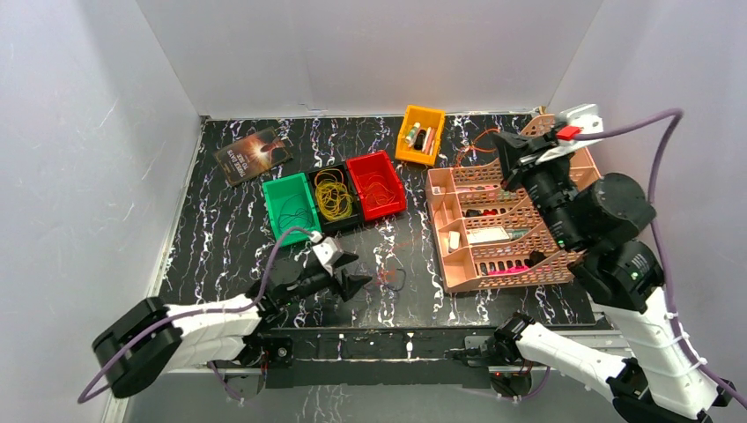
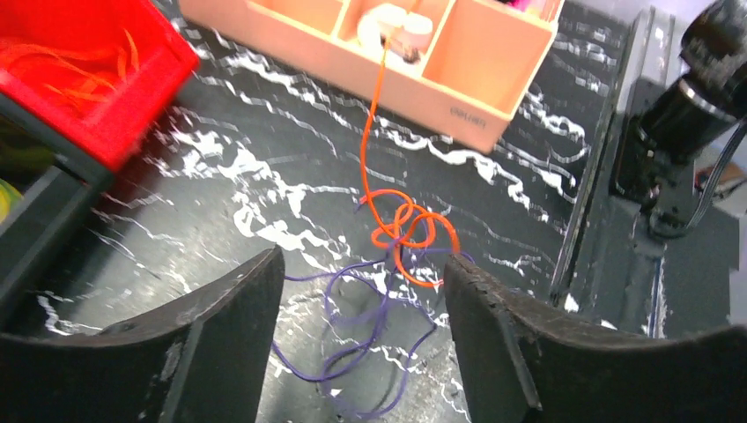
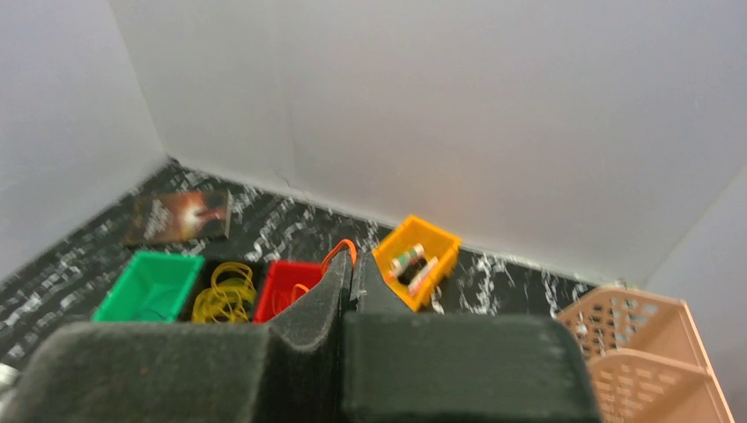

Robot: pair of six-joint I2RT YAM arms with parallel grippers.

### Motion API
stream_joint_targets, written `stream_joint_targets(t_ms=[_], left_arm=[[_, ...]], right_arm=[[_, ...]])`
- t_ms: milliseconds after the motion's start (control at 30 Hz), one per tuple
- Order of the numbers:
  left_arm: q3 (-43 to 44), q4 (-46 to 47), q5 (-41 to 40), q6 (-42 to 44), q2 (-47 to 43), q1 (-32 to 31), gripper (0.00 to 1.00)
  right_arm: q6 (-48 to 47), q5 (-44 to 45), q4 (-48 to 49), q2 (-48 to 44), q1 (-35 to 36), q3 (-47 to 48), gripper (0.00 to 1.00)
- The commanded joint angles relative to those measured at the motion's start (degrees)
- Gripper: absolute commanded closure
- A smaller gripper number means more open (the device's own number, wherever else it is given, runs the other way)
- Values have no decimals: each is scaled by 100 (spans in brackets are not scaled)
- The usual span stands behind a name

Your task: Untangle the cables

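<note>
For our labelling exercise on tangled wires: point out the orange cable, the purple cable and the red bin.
orange cable (image 2: 394,236): left wrist view, on its knotted loops.
purple cable (image 2: 380,308): left wrist view, on one strand of a loop.
red bin (image 2: 110,132): left wrist view, on its near wall.

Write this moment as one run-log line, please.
left gripper: open, over purple cable | right gripper: shut on orange cable, raised | cables: tangled, on table

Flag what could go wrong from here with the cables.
1. The orange cable, pinched by the raised right tool, runs over the pink basket wall; pulling may snag there.
2. Its loops cross the purple cable ahead of the open left tool; pulling might tighten the tangle.
</note>
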Motion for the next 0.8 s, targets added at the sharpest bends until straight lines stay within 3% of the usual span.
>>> stream_joint_targets(t_ms=[0,67,167,200,233,433,600,767], left_arm=[[-128,-314,-524,40,-1044,3,33],[-172,-474,-827,0,-1460,24,42],[-225,-690,-1306,-62,-1909,41,73],[-248,-724,-1456,-113,-1988,44,78],[-276,-736,-1560,-124,-2038,54,78],[-169,-638,-1527,-162,-1525,66,30],[326,-298,-1181,129,-472,66,25],[1021,202,-735,417,639,70,24]], right_arm=[[81,644,-200,-94,-14,-339,100],[99,778,-274,-138,-10,-395,100],[106,905,-320,-187,-8,-395,100],[115,885,-305,-207,-7,-389,100],[136,817,-288,-223,-14,-381,100],[164,-517,-394,-133,-13,-198,100],[303,-2036,-203,-33,-11,25,100],[462,-2571,134,-23,-14,196,100]])
